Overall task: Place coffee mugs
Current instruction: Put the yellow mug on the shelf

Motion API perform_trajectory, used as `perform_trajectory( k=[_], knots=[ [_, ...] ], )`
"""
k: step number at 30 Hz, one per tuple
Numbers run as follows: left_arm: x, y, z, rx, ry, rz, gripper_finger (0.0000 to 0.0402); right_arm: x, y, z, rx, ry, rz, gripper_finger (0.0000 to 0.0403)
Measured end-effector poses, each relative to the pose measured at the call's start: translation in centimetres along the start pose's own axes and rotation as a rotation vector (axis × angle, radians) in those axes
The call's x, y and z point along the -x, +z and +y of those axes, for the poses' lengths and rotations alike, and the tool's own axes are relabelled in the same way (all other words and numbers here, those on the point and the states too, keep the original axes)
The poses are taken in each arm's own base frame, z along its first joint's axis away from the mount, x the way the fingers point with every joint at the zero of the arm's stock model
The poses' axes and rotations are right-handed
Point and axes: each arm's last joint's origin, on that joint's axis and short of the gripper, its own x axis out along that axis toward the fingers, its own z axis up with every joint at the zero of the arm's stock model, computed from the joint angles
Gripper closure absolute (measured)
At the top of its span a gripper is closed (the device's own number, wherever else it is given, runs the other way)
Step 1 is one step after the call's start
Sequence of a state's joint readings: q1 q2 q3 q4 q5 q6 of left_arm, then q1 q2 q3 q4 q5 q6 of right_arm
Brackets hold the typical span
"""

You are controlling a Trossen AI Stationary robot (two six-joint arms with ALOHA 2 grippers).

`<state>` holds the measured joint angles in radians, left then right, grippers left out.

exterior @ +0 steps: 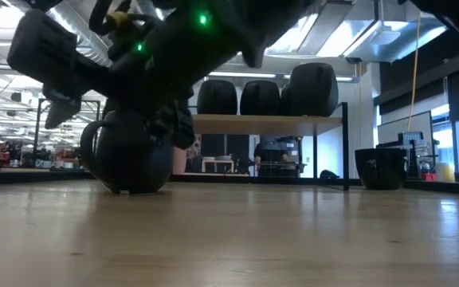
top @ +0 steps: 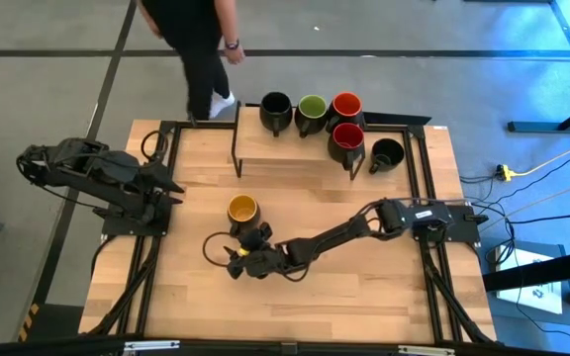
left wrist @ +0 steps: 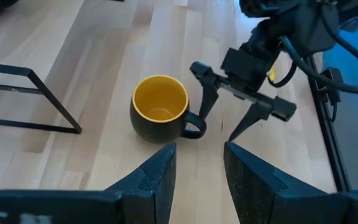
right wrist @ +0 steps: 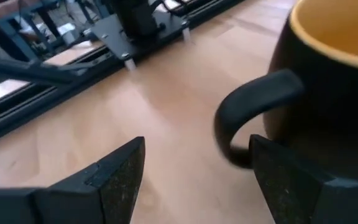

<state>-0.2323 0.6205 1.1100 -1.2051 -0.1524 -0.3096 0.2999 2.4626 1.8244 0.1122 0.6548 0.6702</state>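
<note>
On the table [top: 364, 287], near its middle and toward my ten o'clock, one item in hand: the yellow-lined mug [top: 242, 211], black outside, upright, handle turned toward the right claw [top: 237, 259].

Item, right claw: fingers wide apart, holding nothing, low over the wood just beside the mug. In the right wrist view the handle [right wrist: 253, 115] sits ahead of the two fingers, nearer one finger than the other, not yet between them.

Item, left claw [left wrist: 197, 171]: fingers partly apart, empty, parked at the table's nine o'clock edge and looking across at the mug.

Item, low shelf [top: 295, 148] at twelve o'clock: four mugs set along it, the black-lined mug [top: 276, 111], the green-lined mug [top: 311, 114], a red-lined mug [top: 346, 109] and a second red-lined mug [top: 346, 141] just in front.

Item, a further black-lined mug [top: 387, 154], standing on the table by the shelf's right post.

Item, a person [top: 201, 49] standing beyond the twelve o'clock edge.

Handling note, my judgement: this is the approach to grip the yellow-lined mug. I would centre the handle between the fingers before closing, keep the fingertips clear of the wood, and come in square so the far finger does not nudge the body and spin the mug. Close firmly; a grip on the handle alone may let the mug swing when lifted.
</note>
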Motion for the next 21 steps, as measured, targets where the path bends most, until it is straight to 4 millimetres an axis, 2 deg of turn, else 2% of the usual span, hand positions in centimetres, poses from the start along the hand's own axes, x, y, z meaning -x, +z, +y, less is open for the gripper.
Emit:
perform_trajectory(
  k=[5,13,16,21],
  knots=[
    [0.0,0.0,0.0,0.003,0.000,0.000,0.0273,-1.2,0.0,-0.8,-0.020,-0.013,-0.038,0.0127],
    [0.0,0.0,0.0,0.003,0.009,-0.003,0.0273,-1.4,0.6,-0.8,-0.019,-0.012,-0.089,0.0135],
    [0.0,0.0,0.0,0.003,0.017,-0.006,0.0273,-1.6,0.8,-1.1,-0.033,-0.028,-0.101,0.0163],
    [0.0,0.0,0.0,0.003,0.018,-0.006,0.0273,-2.1,1.3,-1.7,-0.049,-0.048,-0.111,0.0244]
  ],
)
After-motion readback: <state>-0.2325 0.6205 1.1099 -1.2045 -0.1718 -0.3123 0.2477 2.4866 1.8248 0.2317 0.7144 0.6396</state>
